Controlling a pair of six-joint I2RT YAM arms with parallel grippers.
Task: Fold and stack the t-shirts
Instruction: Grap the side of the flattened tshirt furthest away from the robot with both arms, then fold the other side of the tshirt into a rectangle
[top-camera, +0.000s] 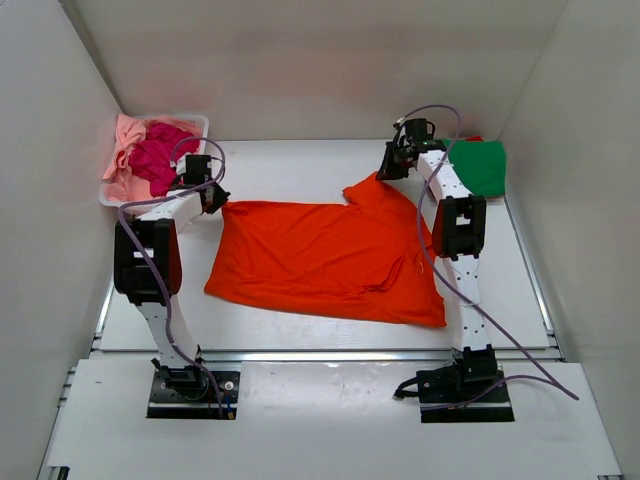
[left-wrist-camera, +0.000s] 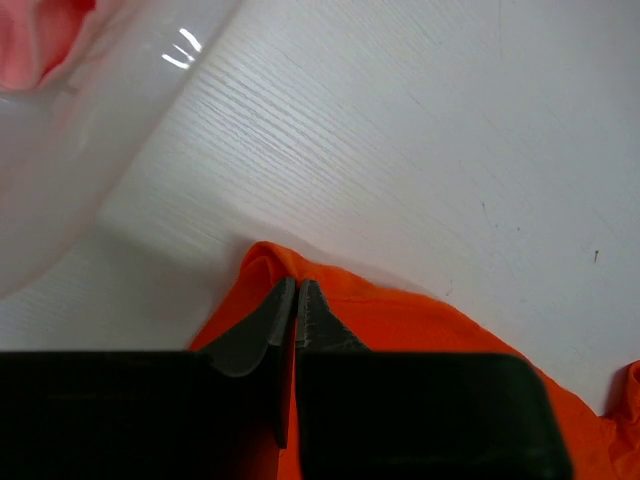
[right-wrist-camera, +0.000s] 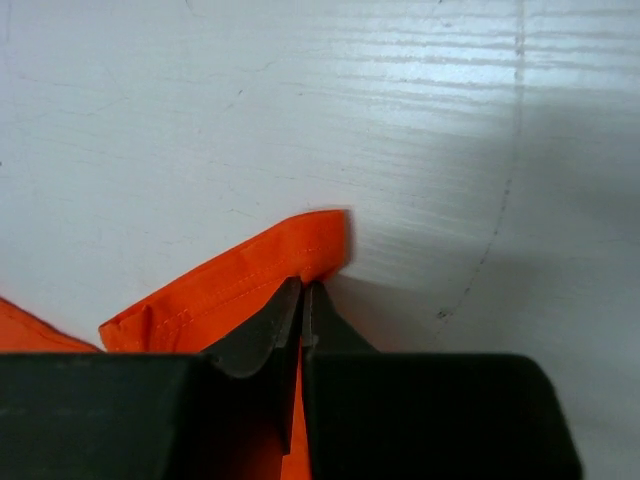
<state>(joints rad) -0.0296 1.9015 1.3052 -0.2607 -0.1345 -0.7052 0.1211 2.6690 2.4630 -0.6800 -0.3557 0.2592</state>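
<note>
1. Robot lab test cell, not a home.
2. Plain white panel walls (top-camera: 300, 60) box in a white table (top-camera: 300, 165).
3. Left arm (top-camera: 150, 260) and right arm (top-camera: 458, 225) bolted to black base plates (top-camera: 195, 392).
4. Loose purple cable (top-camera: 520, 345) trailing.

White counter (top-camera: 300, 165) is spreading out flat around the left pincer (top-camera: 217, 202) and the right pincer (top-camera: 386, 172). Fine wood-grain texture is showing just ahead of each pincer in the wrist views, with dark specks and a thin curved scratch lying right of the right pincer. Plain white walls are boxing it in: back wall (top-camera: 320, 60) standing beyond both pincers, left wall (top-camera: 45, 220) sitting outboard of the left pincer, right wall (top-camera: 590, 220) outboard of the right. Metal rail (top-camera: 104, 315) is running along the counter edge nearside of the left pincer. Light is streaking glare ahead of the right pincer; soft shadow is falling to its right.
</note>
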